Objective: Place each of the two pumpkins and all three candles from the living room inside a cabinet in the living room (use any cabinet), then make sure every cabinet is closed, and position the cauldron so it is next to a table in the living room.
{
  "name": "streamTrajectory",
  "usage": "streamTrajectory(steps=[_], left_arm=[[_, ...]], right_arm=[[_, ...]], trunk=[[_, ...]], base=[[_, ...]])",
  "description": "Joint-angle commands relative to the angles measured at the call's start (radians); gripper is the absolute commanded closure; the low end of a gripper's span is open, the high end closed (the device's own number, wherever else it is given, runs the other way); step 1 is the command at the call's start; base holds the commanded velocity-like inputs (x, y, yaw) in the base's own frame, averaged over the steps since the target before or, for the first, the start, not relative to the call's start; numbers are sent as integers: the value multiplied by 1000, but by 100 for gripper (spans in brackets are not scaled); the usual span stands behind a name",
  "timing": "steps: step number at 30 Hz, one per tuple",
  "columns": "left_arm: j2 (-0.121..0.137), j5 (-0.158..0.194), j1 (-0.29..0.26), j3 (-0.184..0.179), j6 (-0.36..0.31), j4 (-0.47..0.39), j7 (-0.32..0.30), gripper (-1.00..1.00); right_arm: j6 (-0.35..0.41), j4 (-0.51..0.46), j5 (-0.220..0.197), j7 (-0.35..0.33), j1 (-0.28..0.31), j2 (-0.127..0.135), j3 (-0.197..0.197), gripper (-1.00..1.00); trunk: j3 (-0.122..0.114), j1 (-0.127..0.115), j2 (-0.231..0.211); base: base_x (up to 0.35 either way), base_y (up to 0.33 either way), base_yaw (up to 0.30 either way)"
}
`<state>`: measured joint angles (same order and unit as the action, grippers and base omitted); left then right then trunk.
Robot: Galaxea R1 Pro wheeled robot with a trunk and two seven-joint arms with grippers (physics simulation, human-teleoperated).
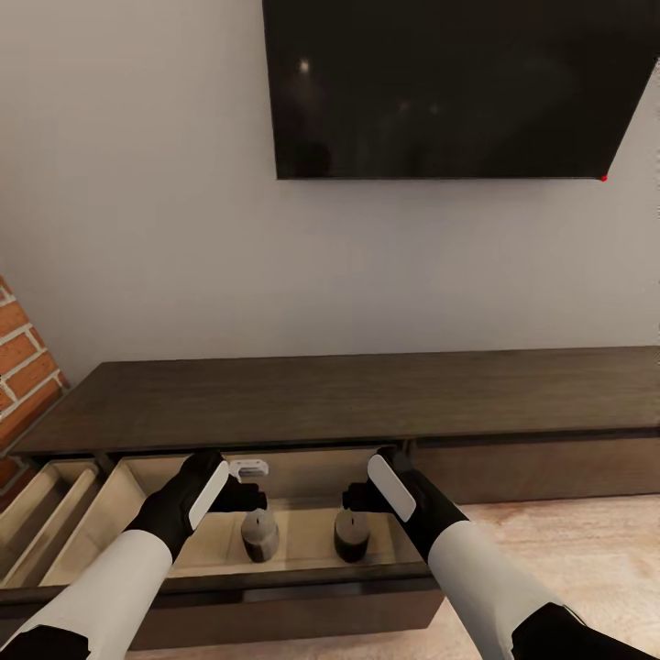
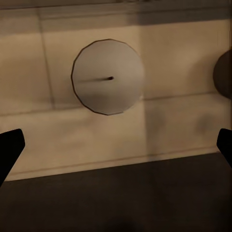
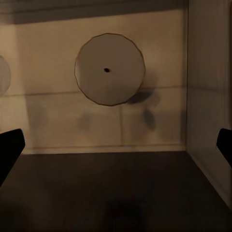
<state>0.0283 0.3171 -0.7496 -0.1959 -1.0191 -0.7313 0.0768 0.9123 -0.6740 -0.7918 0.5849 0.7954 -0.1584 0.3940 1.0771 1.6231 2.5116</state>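
Observation:
The long dark cabinet (image 1: 367, 394) stands against the wall with a pale-lined drawer (image 1: 302, 576) pulled out. Two grey candles stand upright inside it, one (image 1: 259, 533) on the left and one (image 1: 351, 533) on the right. My left gripper (image 1: 246, 488) hangs open just above the left candle (image 2: 107, 77), its fingertips (image 2: 9, 150) wide apart. My right gripper (image 1: 363, 500) hovers open over the right candle (image 3: 109, 69), close to the drawer's side wall. Neither gripper touches a candle. The pumpkins and the cauldron are out of view.
A second open drawer (image 1: 46, 513) with dividers lies further left, by a brick wall (image 1: 23, 367). A dark television (image 1: 458, 87) hangs on the wall above the cabinet. Pale wooden floor (image 1: 568, 541) spreads to the right.

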Motion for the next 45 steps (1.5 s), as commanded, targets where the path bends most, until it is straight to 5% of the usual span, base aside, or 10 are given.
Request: streamTrajectory(steps=[1,13,45], left_arm=[[1,10,-1,-5,-3,-1,8,-100],[0,14,-1,-3,-8,-20,77,-100],[-1,15,-1,-2,-10,-25,84,-100]], right_arm=[[1,-1,-10,10,1,0,3,-100],[0,-1,-10,10,1,0,3,-100],[-4,-8,-8,-32,1,1,12,-100]], trunk=[[-3,-1,0],[-49,-6,-3],[-173,-20,-10]], base=[[-6,0,0],[-1,0,0],[-38,0,0]])
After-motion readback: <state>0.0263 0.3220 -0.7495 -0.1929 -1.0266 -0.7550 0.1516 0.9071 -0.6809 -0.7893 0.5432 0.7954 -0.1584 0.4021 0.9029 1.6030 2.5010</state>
